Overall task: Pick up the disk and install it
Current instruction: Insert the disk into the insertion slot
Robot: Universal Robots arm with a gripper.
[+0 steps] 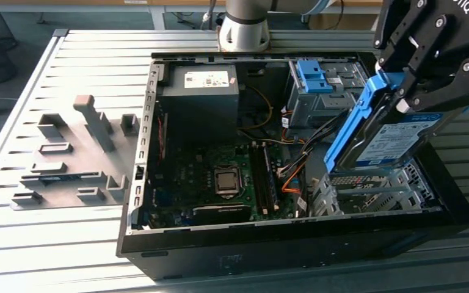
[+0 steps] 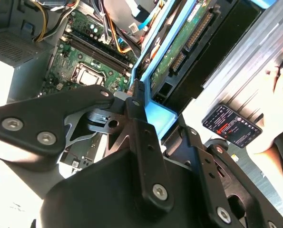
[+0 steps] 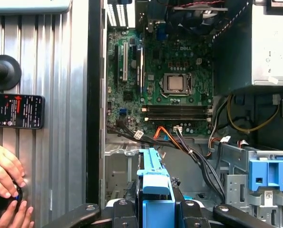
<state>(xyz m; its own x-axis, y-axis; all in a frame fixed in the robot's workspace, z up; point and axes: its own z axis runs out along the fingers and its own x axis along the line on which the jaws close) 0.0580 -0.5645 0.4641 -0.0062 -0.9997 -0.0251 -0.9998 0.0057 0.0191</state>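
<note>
One disk (image 1: 397, 143) is in play, and the pincer (image 1: 404, 91) is clenched on its upper end, across the blue side rails (image 1: 355, 125). In the exterior view it hangs at the exterior view's right, at mid-height of the frame. It is tilted, label facing the right edge, with its lower end over the metal drive cage (image 1: 373, 192) in the lower right corner of the open computer case (image 1: 300, 247). Whether that end already touches the cage cannot be told.

The second wrist view shows the disk's green circuit side (image 2: 179, 52) running away from the pincer toward the top edge of the picture.

The step in hand appears to be seating the disk. Done well, it calls for:

- squaring the tilt so both rails line up with the cage's guides;
- a firm, unshifting grip, since the hold is on one end only;
- a slow entry, because a crooked rail would likely jam;
- staying clear of the cables (image 1: 326, 129) just beside the cage.

The power supply (image 1: 202, 101) and the bare blue bracket (image 1: 316, 76) sit toward the top of the frame, apart from the work. A grey fixture (image 1: 71, 159) lies on the slatted counter (image 1: 55, 250) at the exterior view's left. In the first wrist view a person's hand (image 3: 3, 173) rests on the counter near a black device (image 3: 15, 110), outside the case.
</note>
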